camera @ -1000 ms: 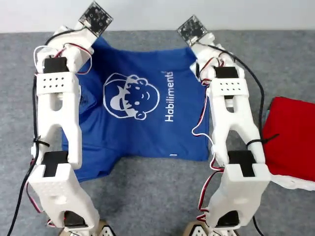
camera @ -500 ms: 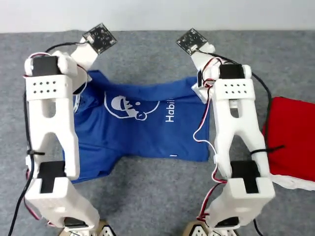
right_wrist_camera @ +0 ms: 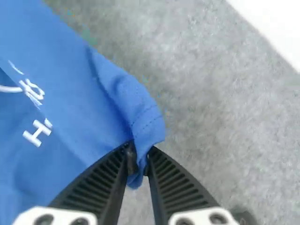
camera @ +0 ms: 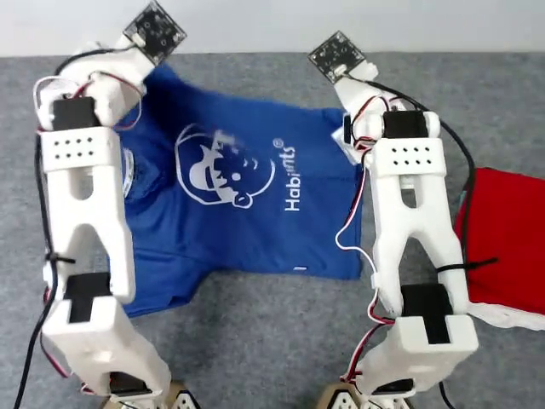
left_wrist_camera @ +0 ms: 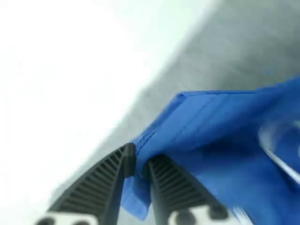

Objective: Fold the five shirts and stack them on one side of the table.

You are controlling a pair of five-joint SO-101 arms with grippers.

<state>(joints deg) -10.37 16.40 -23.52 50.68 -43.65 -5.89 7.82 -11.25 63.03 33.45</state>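
Two arms on grey felt table (camera: pixel 281 341), bases at near edge, both stretched far. Blue shirt (camera: pixel 230 230) spread between them, print up. Red shirt (camera: pixel 502 239) at right edge, on white cloth (camera: pixel 511 317). Left gripper (left_wrist_camera: pixel 139 157) pinches blue shirt's far-left corner; right gripper (right_wrist_camera: pixel 139 152) clamps far-right corner. White wall (camera: pixel 255 25) beyond. Half second ago far hem sat drawn nearer, covering print; now back out far.

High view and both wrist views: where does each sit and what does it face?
High view: fixed overhead, looking down on the blue shirt, red shirt, left arm and right arm.
Left wrist view: on the left arm, facing its left gripper, shut on a shirt corner.
Right wrist view: on the right arm, facing the right gripper, shut on another corner.
All share the blue shirt.
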